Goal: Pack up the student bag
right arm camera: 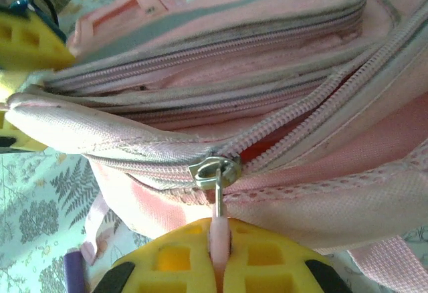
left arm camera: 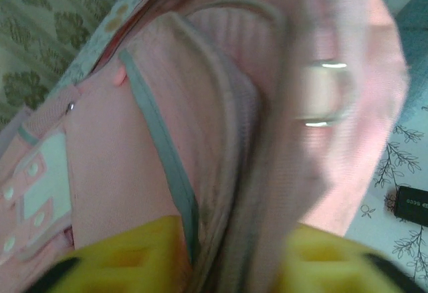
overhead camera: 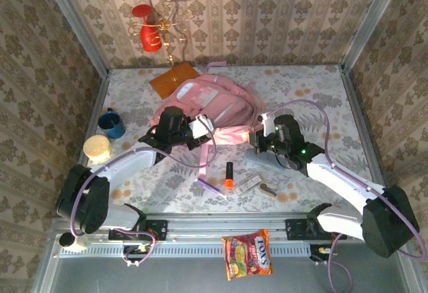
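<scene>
The pink student bag lies at the table's middle, white patch up. Its main zip is partly open, showing a red inside. My right gripper sits at the bag's near right corner. Its yellow fingers are shut on the pink zipper pull below the metal slider. My left gripper is at the bag's near edge, its blurred yellow fingers open around a fold of the bag's fabric. The left gripper's fingers also appear in the right wrist view, open around the flap's end.
A blue mug and a cream-lidded jar stand at the left. An orange tube, a purple pen and small items lie in front. A grey-blue pouch lies under the right arm. An orange book is behind the bag, and a snack packet lies off the front edge.
</scene>
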Robot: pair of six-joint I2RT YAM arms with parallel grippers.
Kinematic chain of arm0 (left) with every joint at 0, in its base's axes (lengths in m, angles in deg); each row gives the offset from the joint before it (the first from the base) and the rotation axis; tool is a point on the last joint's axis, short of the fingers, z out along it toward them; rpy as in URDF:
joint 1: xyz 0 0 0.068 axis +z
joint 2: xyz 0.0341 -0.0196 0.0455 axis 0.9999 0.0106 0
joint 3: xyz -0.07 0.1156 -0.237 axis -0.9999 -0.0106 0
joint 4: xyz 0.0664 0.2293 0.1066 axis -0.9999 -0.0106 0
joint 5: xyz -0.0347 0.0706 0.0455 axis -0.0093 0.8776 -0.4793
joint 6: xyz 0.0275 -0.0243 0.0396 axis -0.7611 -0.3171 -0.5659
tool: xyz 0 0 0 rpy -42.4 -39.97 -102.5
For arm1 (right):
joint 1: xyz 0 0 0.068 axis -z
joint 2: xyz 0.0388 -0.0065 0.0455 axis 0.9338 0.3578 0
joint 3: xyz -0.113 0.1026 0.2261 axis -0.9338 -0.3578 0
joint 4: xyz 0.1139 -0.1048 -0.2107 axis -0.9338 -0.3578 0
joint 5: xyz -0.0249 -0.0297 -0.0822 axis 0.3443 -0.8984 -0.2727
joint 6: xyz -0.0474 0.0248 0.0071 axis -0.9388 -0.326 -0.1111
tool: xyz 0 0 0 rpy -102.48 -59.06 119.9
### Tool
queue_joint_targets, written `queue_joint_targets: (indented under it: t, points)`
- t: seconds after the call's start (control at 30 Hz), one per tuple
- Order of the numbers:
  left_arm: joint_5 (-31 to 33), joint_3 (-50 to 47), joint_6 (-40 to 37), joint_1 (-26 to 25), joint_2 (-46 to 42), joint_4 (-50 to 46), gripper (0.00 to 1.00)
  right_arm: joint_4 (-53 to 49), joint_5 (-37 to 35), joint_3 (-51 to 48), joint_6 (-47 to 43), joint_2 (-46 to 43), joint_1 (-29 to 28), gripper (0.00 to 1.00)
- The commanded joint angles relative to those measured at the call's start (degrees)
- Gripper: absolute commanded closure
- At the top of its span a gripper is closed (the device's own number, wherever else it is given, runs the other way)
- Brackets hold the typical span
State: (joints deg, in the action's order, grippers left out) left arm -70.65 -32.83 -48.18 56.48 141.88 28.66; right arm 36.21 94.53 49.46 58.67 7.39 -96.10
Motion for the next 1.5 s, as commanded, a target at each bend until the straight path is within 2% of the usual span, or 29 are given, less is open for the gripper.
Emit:
queue_joint_targets:
  t: [0.0,0.03,0.1,0.13,0.2,0.33,0.43,0.6,0.63,0.73,0.77,0.93,1.0,1.17,1.33,1.47]
  points:
    - [2.4,2.4,7.9,1.4,-3.0,-4.2,0.38,-0.6,-1.1,1.2,-0.6,-2.0,-1.2,1.0]
    - [1.3,2.3,8.8,0.7,-4.3,-4.3,0.32,-0.7,-1.1,1.6,-0.6,-1.9,-1.9,1.0]
    - [1.4,2.0,8.4,-2.3,-6.6,-4.4,0.14,-0.2,-0.8,2.3,-0.2,-1.6,-3.1,1.0]
    - [2.8,2.7,7.3,-4.1,-6.9,-5.2,0.11,0.1,-0.6,2.4,0.0,-1.5,-3.5,1.0]
    - [6.2,5.8,3.9,-7.7,-5.2,-9.4,0.09,0.5,-0.4,2.7,0.2,-1.4,-4.7,1.0]
    - [9.1,12.8,0.5,-11.0,2.4,-15.3,0.11,1.3,0.7,2.9,0.5,-1.4,-6.0,1.0]
    - [8.3,17.0,-1.3,-12.6,7.9,-19.2,0.17,1.7,0.6,2.4,0.9,-2.0,-6.7,1.0]
    - [7.4,19.5,-2.1,-12.3,11.8,-21.6,0.42,-0.2,-1.1,1.6,0.0,-3.3,-6.7,1.0]
    - [7.0,19.4,-2.4,-12.1,11.9,-21.6,0.5,-0.4,-1.5,1.3,-0.2,-3.5,-6.6,1.0]
    - [5.4,18.9,-4.4,-11.5,11.1,-22.6,0.92,-3.3,-4.6,1.1,-0.8,-3.5,-6.1,1.0]
    - [5.4,18.0,-5.1,-11.4,10.2,-21.9,1.0,-5.0,-5.9,1.3,-0.7,-3.3,-5.4,1.0]
    - [6.6,11.5,-10.6,-11.1,5.7,-17.9,1.0,-13.1,-9.6,2.5,0.2,-1.5,-1.1,1.0]
    - [8.1,9.8,-12.2,-11.0,4.2,-17.4,1.0,-16.0,-9.7,3.3,0.7,-0.3,0.4,1.0]
    - [7.1,5.1,-14.1,-10.0,-0.1,-13.2,1.0,-20.7,-8.0,5.8,3.1,5.0,4.4,1.0]
    - [5.5,-1.7,-13.2,-8.4,-6.2,-6.0,1.0,-21.4,-9.5,8.2,4.7,8.7,9.2,1.0]
    - [6.1,-5.3,-10.5,-5.2,-8.7,-1.5,1.0,-18.5,-6.7,9.4,4.8,9.1,10.1,1.0]
